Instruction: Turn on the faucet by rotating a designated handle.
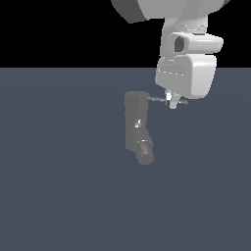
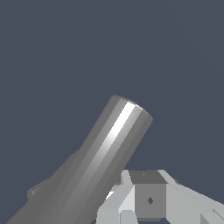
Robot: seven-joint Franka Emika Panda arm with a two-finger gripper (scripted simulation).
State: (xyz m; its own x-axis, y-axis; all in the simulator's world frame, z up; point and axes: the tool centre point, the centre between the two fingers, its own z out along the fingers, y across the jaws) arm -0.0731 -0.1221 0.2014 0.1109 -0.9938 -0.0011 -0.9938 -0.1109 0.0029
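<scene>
Gripper (image 1: 171,102): 1, white, at the handle (image 1: 158,100); finger spacing cannot be told, contact apparently made. Handle: 1 thin rod, projecting toward the exterior view's right from the faucet (image 1: 136,122) top. Faucet: 1, grey, upright, on floor (image 1: 59,186).

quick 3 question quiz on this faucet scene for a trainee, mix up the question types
1. True or false: in the exterior view, the handle sticks out from the top of the faucet toward that view's right.
2. Multiple choice: in the exterior view, where is the gripper? A) at the spout nozzle B) at the handle, near its outer end C) far off to the view's left of the faucet
3. Short answer: does the wrist view show how far apart the jaws stand?

Key:
1. True
2. B
3. No; the faucet body and the gripper housing show there, but the jaws' spacing cannot be told.
</scene>
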